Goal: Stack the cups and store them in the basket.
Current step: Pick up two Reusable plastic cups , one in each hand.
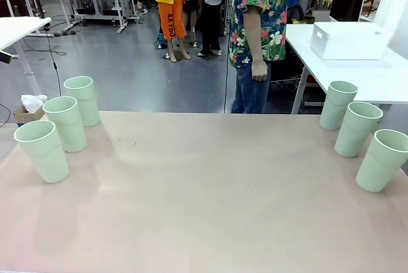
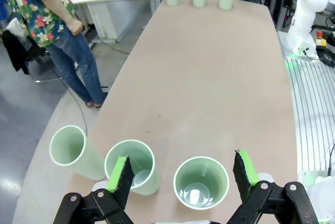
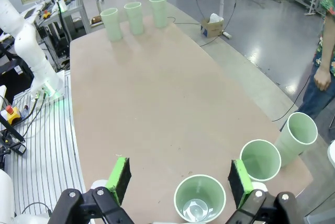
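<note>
Three pale green cups stand upright in a row at the table's left edge. Another three stand at the right edge. The white basket sits on a separate white table at the back right. In the left wrist view my left gripper hangs open above the left row, over the nearest cup. In the right wrist view my right gripper is open above a cup of the right row. Neither holds anything.
A person in a flowered shirt stands at the far side, hands down. The tan table is bare between the two rows. The right arm's base and the left arm's base stand beside the table.
</note>
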Robot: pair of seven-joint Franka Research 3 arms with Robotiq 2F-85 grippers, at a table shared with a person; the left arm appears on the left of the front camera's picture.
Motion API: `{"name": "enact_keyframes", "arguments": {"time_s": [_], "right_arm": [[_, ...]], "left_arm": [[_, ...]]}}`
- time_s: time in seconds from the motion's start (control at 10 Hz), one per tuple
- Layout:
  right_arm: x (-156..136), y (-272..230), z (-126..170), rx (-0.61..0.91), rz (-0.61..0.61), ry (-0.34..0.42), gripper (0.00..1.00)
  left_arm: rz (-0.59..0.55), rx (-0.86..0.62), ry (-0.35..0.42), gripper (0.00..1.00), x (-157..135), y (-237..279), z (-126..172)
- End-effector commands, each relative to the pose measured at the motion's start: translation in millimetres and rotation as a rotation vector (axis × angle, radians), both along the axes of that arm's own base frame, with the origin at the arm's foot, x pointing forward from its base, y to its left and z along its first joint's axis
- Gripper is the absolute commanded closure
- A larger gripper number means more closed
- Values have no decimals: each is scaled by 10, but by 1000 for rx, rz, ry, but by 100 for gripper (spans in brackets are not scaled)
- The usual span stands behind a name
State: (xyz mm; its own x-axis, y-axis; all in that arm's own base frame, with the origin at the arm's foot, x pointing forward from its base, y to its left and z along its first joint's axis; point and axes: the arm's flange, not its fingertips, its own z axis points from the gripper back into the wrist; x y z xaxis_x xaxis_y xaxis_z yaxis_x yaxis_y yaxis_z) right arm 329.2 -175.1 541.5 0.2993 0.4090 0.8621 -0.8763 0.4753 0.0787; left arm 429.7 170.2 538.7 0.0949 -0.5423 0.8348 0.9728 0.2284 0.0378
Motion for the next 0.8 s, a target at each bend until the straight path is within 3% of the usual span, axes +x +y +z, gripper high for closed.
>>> {"name": "enact_keyframes", "arguments": {"time_s": [0.0,0.7], "right_arm": [[26,-1,16,15,9,-31,0],[26,-1,16,15,9,-31,0]], "left_arm": [[-5,2,1,0,-6,6,-5],[-5,2,1,0,-6,6,-5]]}}
